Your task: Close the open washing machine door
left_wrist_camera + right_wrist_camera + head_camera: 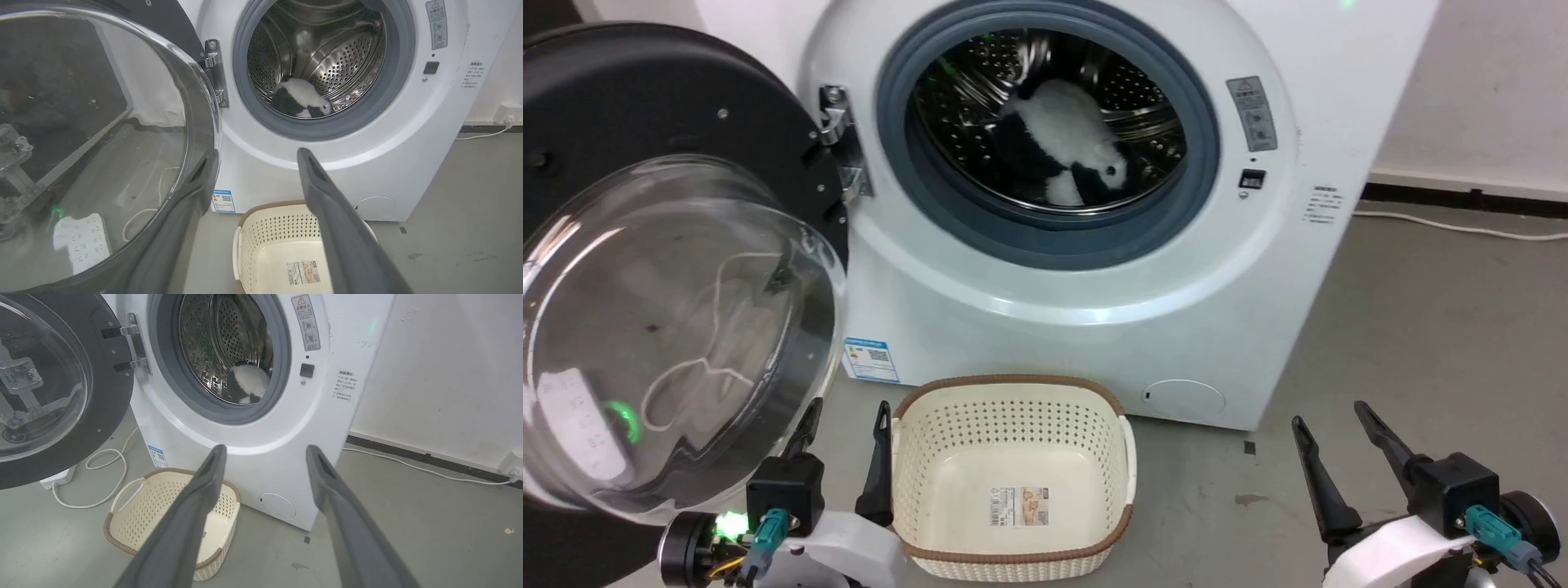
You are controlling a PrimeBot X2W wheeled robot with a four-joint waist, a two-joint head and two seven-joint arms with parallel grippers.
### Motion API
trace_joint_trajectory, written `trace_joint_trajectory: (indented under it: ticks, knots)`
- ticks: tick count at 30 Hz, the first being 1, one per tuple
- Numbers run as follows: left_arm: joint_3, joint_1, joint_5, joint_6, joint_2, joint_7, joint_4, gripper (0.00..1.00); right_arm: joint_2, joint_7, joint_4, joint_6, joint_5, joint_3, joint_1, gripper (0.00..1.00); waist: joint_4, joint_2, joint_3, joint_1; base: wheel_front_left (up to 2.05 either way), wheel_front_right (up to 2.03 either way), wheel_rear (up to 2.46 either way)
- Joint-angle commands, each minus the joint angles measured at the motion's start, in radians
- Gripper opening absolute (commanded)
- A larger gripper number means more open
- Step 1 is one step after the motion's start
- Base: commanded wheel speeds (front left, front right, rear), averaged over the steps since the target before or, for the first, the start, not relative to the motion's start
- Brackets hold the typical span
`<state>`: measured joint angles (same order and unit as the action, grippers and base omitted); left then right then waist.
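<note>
The washing machine door point(678, 269) stands swung wide open to the left of the white machine point(1094, 310), its black rim and bulging clear glass bowl point(90, 155) facing me, held by a metal hinge point(837, 139). Inside the steel drum point(1045, 114) lies a black-and-white plush toy point(1062, 147). My left gripper point(845, 412) is open, low at the bottom left, just below the door's lower edge. One left finger point(192, 192) overlaps the glass rim. My right gripper point(1327, 425) is open at the lower right, well clear of the machine. The door point(53, 384) shows in the right wrist view too.
A cream perforated laundry basket point(1013, 400) with a brown rim sits on the grey floor in front of the machine, between my grippers. A white power strip point(81, 245) and cable lie on the floor behind the door. A white cable point(408, 465) runs along the right wall.
</note>
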<state>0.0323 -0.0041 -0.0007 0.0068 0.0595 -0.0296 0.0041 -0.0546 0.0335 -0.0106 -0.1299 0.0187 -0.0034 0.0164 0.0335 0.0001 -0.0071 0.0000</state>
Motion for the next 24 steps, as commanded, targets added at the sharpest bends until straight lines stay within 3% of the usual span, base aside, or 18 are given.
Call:
trace_joint_trajectory:
  ticks: [1, 8, 24]
  knots:
    - [0.006, 0.002, 0.006, 0.005, 0.008, -0.012, -0.005, 1.0, 0.001, 0.009, -0.003, 0.0, 0.008, -0.001, 0.01, 1.0, 0.008, -0.0001, -0.002, 0.0, 0.0, 0.0, 0.0]
    - [0.03, 0.008, 0.006, 0.009, 0.025, -0.033, -0.006, 1.0, 0.001, 0.03, -0.007, 0.0, 0.016, 0.014, 0.018, 1.0, 0.076, -0.0001, -0.013, 0.0, 0.0, 0.0, 0.0]
    - [0.047, 0.034, 0.004, 0.051, 0.046, -0.064, -0.039, 1.0, 0.001, 0.061, -0.043, 0.0, 0.022, 0.091, -0.025, 1.0, 0.148, -0.0001, -0.004, 0.0, 0.0, 0.0, 0.0]
